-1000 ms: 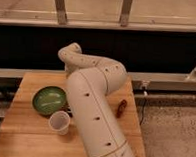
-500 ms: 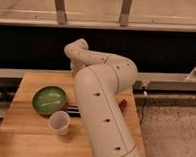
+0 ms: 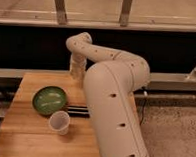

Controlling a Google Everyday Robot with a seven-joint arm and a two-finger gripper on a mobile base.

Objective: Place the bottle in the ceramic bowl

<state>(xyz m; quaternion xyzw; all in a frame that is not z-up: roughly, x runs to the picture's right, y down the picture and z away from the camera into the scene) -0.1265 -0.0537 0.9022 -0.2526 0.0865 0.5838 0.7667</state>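
The green ceramic bowl (image 3: 49, 99) sits on the left part of the wooden table (image 3: 32, 139). My arm rises from the lower right and bends back over the table's far edge. My gripper (image 3: 77, 71) hangs there, behind and to the right of the bowl and higher than it. It holds a pale cream upright shape, the bottle (image 3: 77, 65), well clear of the bowl.
A white paper cup (image 3: 59, 122) stands just in front of the bowl. A dark flat strip (image 3: 77, 110) lies on the table between the bowl and my arm. A dark wall and a metal rail (image 3: 166, 79) run behind the table. Carpeted floor lies to the right.
The gripper end of my arm has swung a little to the right and back, away from the bowl. My arm's bulk now hides the dark red object seen at its right earlier.
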